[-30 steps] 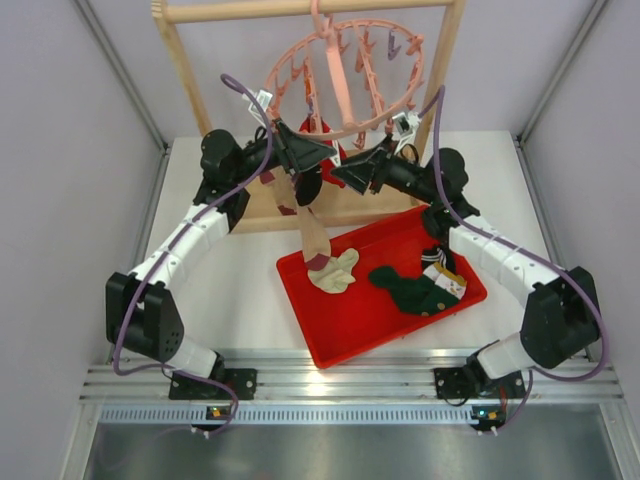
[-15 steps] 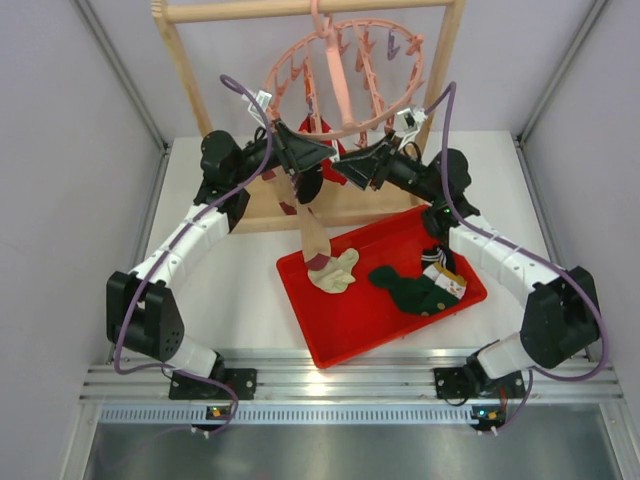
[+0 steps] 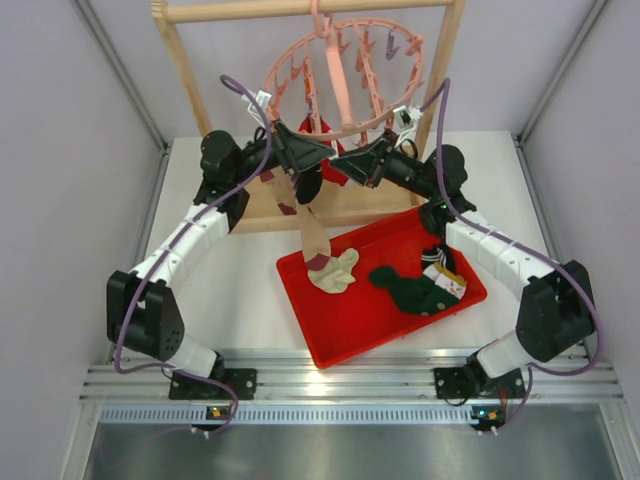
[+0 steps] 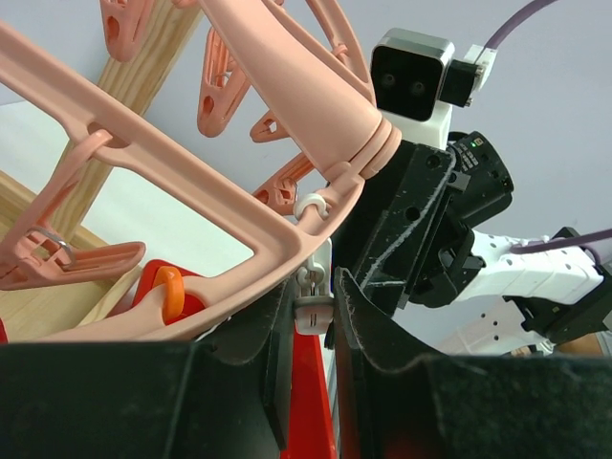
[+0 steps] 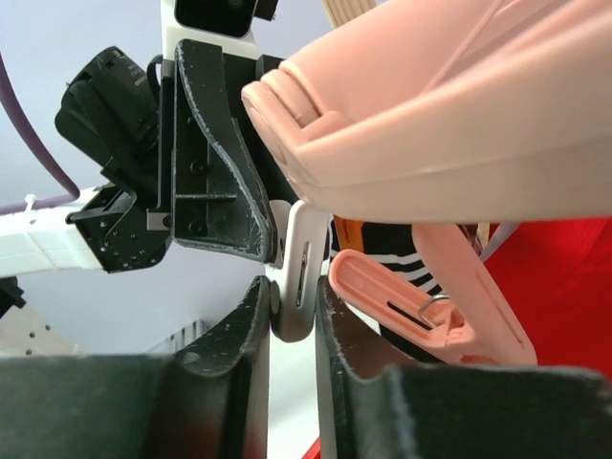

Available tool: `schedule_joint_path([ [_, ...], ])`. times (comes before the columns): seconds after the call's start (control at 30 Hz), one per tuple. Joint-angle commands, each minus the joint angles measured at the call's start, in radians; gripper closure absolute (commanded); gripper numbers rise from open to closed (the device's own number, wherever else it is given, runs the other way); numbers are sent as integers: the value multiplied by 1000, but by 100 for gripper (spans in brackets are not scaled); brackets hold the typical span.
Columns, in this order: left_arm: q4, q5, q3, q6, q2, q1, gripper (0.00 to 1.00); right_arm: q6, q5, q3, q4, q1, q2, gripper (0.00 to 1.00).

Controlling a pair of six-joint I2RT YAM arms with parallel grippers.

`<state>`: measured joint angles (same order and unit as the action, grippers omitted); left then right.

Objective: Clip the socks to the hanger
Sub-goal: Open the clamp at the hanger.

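Observation:
The pink round hanger hangs from the wooden rack; its ring fills the left wrist view and the right wrist view. My left gripper and right gripper meet under its front rim. Both are shut on the same white peg. A tan sock with dark red patches hangs below the left gripper; its top end is hidden. A cream sock, a dark green sock and a black striped sock lie in the red tray. A red sock hangs on the hanger.
The wooden rack stands at the back, its base board just behind the tray. Pink pegs and an orange peg dangle close to the fingers. Grey walls close in both sides.
My right gripper has moved slightly up and left, closer to the left gripper under the hanger rim. The left arm and the socks have not moved.

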<state>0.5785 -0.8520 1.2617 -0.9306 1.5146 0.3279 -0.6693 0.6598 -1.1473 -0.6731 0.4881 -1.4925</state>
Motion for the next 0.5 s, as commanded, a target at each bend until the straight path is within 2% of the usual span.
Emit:
schedule_joint_path([
  [0.0,35,-18,7,-5,-5,2,87,10,43,-52,-68,4,0,87],
  [0.03,24,-9,7,-5,-5,2,77,14,41,-52,-63,4,0,92],
  [0.07,9,2,8,-4,-8,2,72,28,35,-52,-53,4,3,100],
  [0.13,-25,34,16,-5,-16,0,65,62,20,-54,-17,4,14,100],
  [0.17,-46,50,19,-4,-22,0,57,77,-1,-55,0,6,18,100],
  [0.23,-80,99,30,4,-45,0,51,115,-35,-58,62,12,35,100],
  [0.3,-153,143,39,31,-62,0,39,192,-106,-54,99,20,58,100],
  [0.37,-276,234,51,73,-93,3,34,278,-191,-48,148,41,73,100],
  [0.47,-342,315,64,136,-126,10,31,387,-306,-29,173,92,98,100],
])
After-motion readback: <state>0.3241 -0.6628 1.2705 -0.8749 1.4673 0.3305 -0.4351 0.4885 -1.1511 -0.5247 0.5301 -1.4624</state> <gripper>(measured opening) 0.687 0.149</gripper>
